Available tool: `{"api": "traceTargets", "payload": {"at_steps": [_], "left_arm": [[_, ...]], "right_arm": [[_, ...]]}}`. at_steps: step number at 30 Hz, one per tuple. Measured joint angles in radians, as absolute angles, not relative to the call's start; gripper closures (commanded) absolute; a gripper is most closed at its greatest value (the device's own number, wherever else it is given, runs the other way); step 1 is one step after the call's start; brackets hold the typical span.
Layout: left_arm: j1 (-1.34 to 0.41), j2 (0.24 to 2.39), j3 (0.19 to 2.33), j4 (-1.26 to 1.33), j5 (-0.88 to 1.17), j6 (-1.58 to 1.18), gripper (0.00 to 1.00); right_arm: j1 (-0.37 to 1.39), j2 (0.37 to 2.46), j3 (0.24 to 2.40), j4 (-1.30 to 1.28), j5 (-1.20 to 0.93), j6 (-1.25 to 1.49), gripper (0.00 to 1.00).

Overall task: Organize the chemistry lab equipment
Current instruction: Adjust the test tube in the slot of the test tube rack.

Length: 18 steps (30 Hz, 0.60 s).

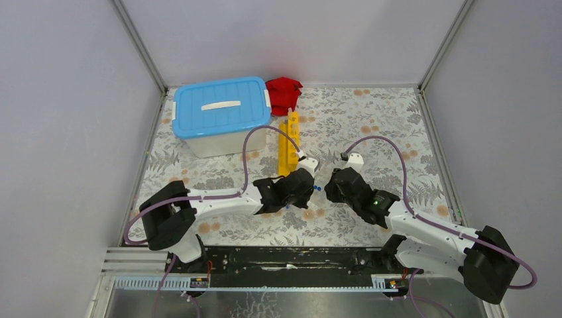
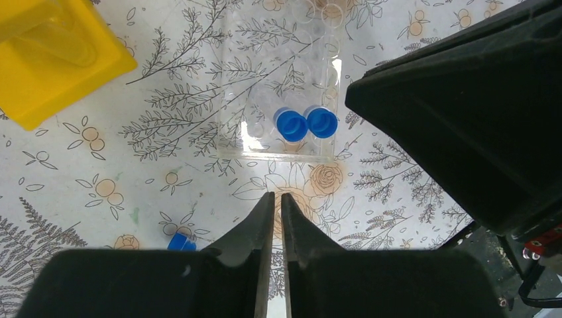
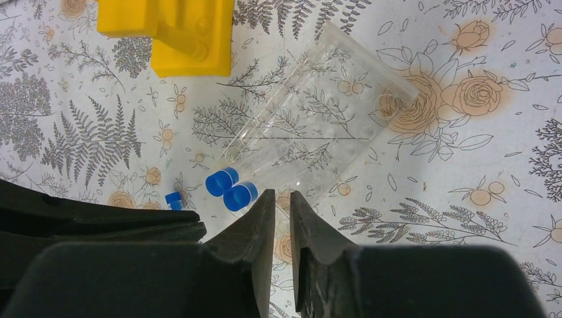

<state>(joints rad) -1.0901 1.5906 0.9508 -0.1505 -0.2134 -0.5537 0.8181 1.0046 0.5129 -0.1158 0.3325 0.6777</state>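
Plastics, one cloth and some metal on a smooth printed table cover.
Table cover (image 1: 371, 119): floral print, smooth, low sheen, vinyl or coated paper, cannot tell which. Tub (image 1: 225, 142) at 11 o'clock: milky white plastic; lid (image 1: 221, 106) glossy blue plastic, ribbed. Yellow rack (image 1: 289, 142) toward 12: hard glossy plastic. Red cloth (image 1: 283, 93) at 12: soft, crumpled, matt. Clear tube holder (image 2: 278, 79): transparent glossy plastic, glare on edges. Tube caps (image 2: 291, 124): blue plastic, satin. Left gripper (image 2: 277, 197), right gripper (image 3: 282, 193): matt black plastic, faintly grainy. Arm shells (image 1: 225, 204): smooth white plastic. Cables (image 1: 246, 152): purple, rubbery. Rail (image 1: 278, 285) at 6: bare slotted metal.
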Motion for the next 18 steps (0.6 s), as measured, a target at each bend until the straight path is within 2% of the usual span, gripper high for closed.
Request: {"api": "traceTargets", "payload": {"at_steps": [18], "left_arm": [[-1.092, 1.639, 0.964, -0.097, -0.218, -0.574, 0.86]], "right_arm": [[0.818, 1.005, 0.513, -0.115, 0.332, 0.678, 0.79]]}}
